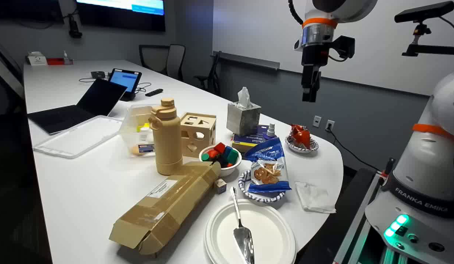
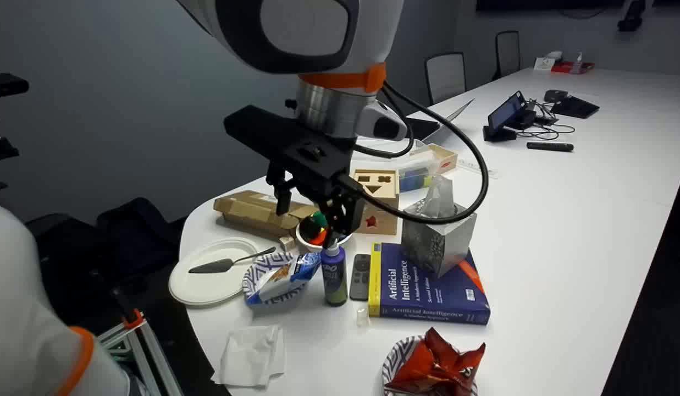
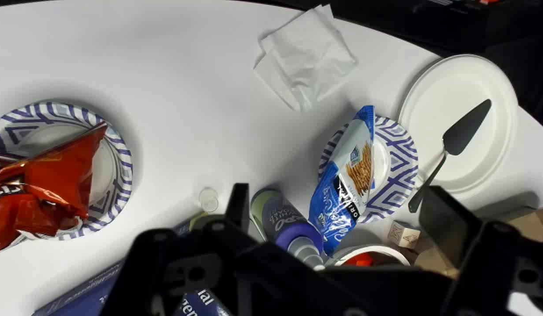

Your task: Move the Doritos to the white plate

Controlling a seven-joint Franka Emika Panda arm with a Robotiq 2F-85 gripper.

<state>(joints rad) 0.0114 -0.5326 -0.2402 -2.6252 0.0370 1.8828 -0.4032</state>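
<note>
The Doritos bag [image 3: 56, 175] aims a corner upper right in the wrist view, long axis unclear; pincer [image 3: 339, 210] wide apart; white desk [image 3: 188, 109], grey wall [image 1: 278, 99].

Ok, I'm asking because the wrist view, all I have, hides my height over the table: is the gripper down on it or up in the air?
Observer: Up in the air. In an exterior view the gripper hangs well above the table.
Operator: The blue book runs off the bottom of my picture. Does anything sit on it?
Observer: Yes, a silver tissue box.
Operator: Anything else my top-down picture hides?
Observer: Height at the target: in an exterior view the Doritos bag sticks up above the rim of its patterned dish.
</note>
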